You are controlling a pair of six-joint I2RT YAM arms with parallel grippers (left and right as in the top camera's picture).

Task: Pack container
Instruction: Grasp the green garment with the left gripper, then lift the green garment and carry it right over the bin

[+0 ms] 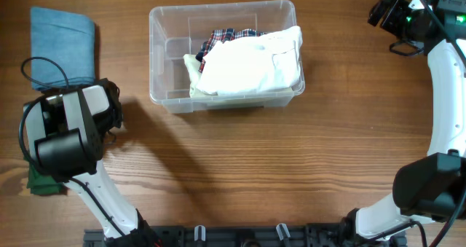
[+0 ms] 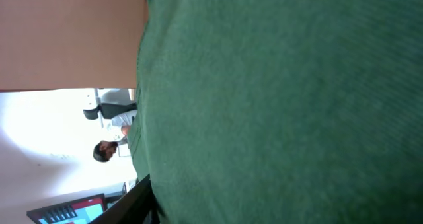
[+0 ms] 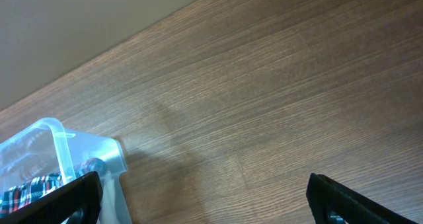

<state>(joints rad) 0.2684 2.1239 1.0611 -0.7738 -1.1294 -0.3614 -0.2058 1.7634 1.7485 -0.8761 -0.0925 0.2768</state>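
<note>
The container (image 1: 156,57) is a clear plastic bin at the back middle of the table. A folded white cloth (image 1: 251,65) and a plaid cloth (image 1: 226,36) lie in its right half. My left gripper (image 1: 45,175) is low at the table's left edge, mostly hidden under its own arm. It is closing on a dark green cloth (image 1: 36,185), which fills the left wrist view (image 2: 284,98). My right gripper (image 1: 386,12) is open and empty at the far right, above bare table (image 3: 205,197). The container's corner (image 3: 39,135) shows at its lower left.
A folded blue cloth (image 1: 62,43) lies at the back left, with a black cable (image 1: 44,68) across its near edge. The table's left edge (image 2: 66,39) runs close to my left gripper.
</note>
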